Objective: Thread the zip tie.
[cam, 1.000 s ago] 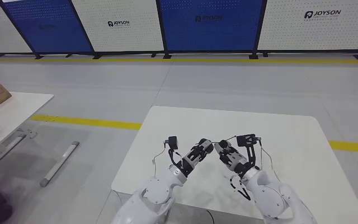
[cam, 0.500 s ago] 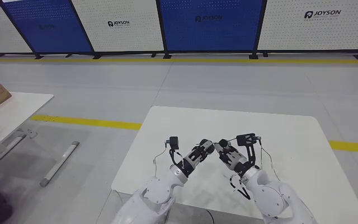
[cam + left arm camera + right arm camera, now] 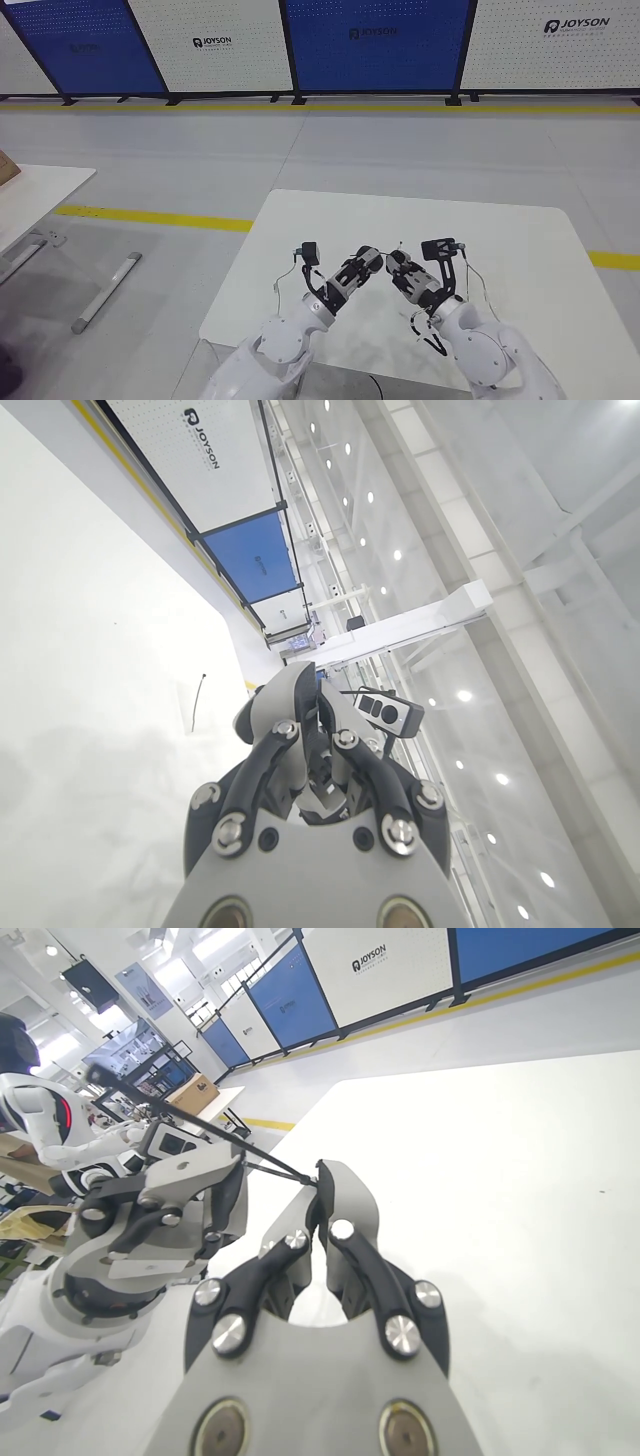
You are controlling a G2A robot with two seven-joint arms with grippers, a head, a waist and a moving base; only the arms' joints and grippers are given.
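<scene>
Two-arm hold above table point(image 3: 520, 230), over its middle. R gripper point(image 3: 316, 1184) clamped on zip tie point(image 3: 200, 1125); L gripper point(image 3: 310, 687) pinched shut on same tie, tip to tip w/ R. Long axis from R fingertips across L, free end rising beyond. Feed judged R-led. Spare tie point(image 3: 196, 705) flat on table.

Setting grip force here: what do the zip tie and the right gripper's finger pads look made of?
The zip tie: thin, matte black plastic, probably nylon, a narrow strap that bends slightly. The pads of the right gripper: dull black against pale, smooth finger plates, so likely rubber or soft plastic; the look alone cannot settle it.
</scene>
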